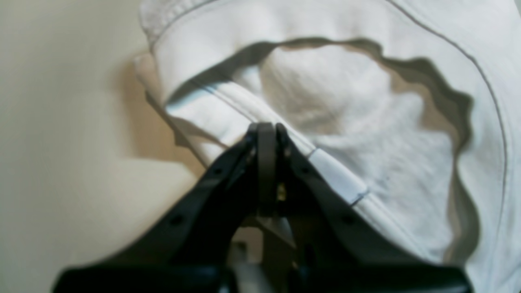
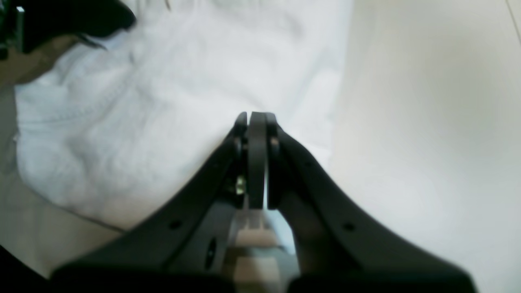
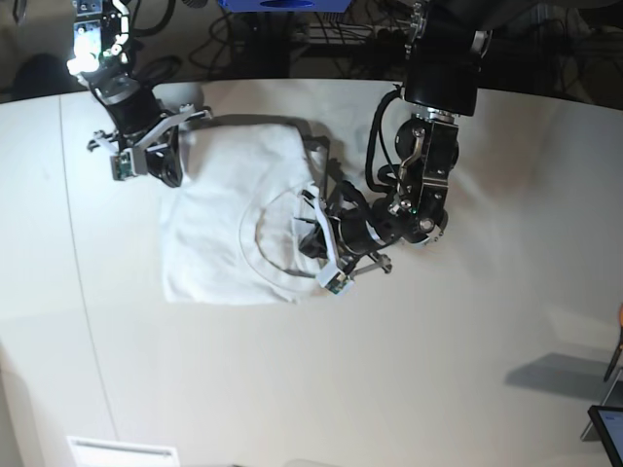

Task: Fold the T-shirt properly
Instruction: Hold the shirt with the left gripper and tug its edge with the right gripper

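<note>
The white T-shirt (image 3: 209, 238) lies partly folded on the table, its round collar (image 3: 261, 238) facing up. My left gripper (image 3: 310, 238) is low at the shirt's right edge. In the left wrist view the left gripper (image 1: 266, 129) is shut, its tips touching the ribbed collar band (image 1: 228, 101) beside the neck label (image 1: 340, 177); whether cloth is pinched cannot be told. My right gripper (image 3: 170, 156) is at the shirt's far left corner. The right wrist view shows the right gripper (image 2: 256, 118) shut, over the T-shirt (image 2: 163, 101) near its edge.
The pale table (image 3: 438, 370) extends wide to the front and right of the shirt. Cables and a blue object (image 3: 282, 5) sit along the back edge. A white label (image 3: 122, 449) lies at the front left. A dark object (image 3: 608, 428) pokes in at the right edge.
</note>
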Motion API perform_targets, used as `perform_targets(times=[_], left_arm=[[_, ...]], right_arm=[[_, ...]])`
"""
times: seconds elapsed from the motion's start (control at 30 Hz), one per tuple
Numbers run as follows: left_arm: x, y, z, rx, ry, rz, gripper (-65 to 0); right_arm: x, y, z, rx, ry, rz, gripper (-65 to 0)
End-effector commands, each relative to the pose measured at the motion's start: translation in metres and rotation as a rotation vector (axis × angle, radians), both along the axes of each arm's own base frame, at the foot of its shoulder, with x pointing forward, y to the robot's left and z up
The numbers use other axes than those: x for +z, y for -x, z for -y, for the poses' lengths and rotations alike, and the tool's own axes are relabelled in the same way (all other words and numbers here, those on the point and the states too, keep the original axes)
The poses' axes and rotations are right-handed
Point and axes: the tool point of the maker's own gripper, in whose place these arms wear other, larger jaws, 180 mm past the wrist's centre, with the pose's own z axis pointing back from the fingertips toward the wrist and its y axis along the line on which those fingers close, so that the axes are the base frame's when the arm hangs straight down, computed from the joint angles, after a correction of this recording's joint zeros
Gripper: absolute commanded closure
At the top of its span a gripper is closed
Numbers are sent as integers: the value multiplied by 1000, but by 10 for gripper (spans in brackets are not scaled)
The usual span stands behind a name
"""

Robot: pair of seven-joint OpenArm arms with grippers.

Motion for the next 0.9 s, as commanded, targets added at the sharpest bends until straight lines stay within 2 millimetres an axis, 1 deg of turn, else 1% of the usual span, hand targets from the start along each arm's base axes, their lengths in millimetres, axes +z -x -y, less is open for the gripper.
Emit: perform_targets(times=[0.0,0.07,0.1,0.13,0.23,0.3,0.33,0.4,0.43,0.53,0.57,0.6,0.67,0.8,0.87], left_arm=[[10,-7,1,-7,6,31,0],[10,-7,1,-7,6,31,0],[10,-7,1,-7,6,31,0],[10,-7,1,-7,6,31,0],[10,-7,1,-7,6,31,0],[10,-7,1,-7,6,31,0],[10,-7,1,-7,6,31,0],[10,-7,2,-8,6,31,0],[10,-7,2,-10,6,31,0],[9,-6,2,-8,6,28,0],[8,-4,1,-7,6,24,0],[7,-3,1,-7,6,22,0],[7,-3,2,-7,8,22,0],[6,-2,2,-7,8,19,0],[6,-2,2,-7,8,18,0]], right_arm=[[-5,-3,1,-18,-8,-7,-9],[-20,-2,3,-26,-8,-41,-9],[-22,-2,4,-26,-8,-45,-9],[-19,-3,3,-26,-10,-38,-9],[13,-16,0,-13,-6,49,-9],[44,-30,-2,1,5,139,-9],[54,-38,-1,12,16,167,-9],[66,-56,0,28,40,188,-9],[68,-67,1,30,50,185,-9],[70,-92,4,31,67,174,-9],[70,-98,4,31,68,176,-9],[66,-103,4,31,66,166,-9],[50,-109,6,24,60,127,-9],[6,-107,11,9,48,14,-9],[-6,-109,16,-2,46,-5,-9]])
